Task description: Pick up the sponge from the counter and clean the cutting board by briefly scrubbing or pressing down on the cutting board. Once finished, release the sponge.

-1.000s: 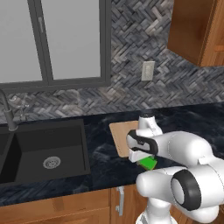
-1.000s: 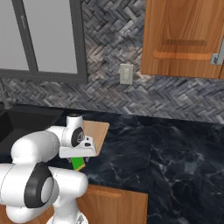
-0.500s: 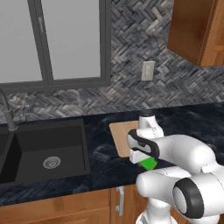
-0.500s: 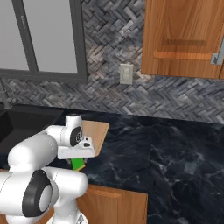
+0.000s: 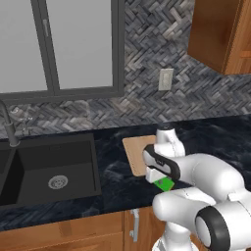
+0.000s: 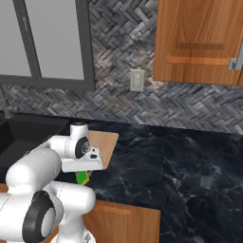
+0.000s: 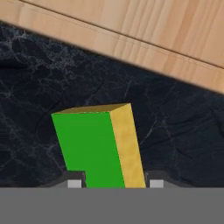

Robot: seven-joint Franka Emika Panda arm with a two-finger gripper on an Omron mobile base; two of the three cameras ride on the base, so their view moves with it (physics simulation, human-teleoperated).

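Hand around blocky green-yellow sponge

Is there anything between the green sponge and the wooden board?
Nothing but bare black counter. In the hand view, a dark strip separates the sponge from the cutting board.

Two base views flank the arm, sharing the counter — hand view looks down, close.

board: the cutting board lies on the counter
sponge: the sponge at the board's 5 o'clock
sink: the sink at the board's 9 o'clock
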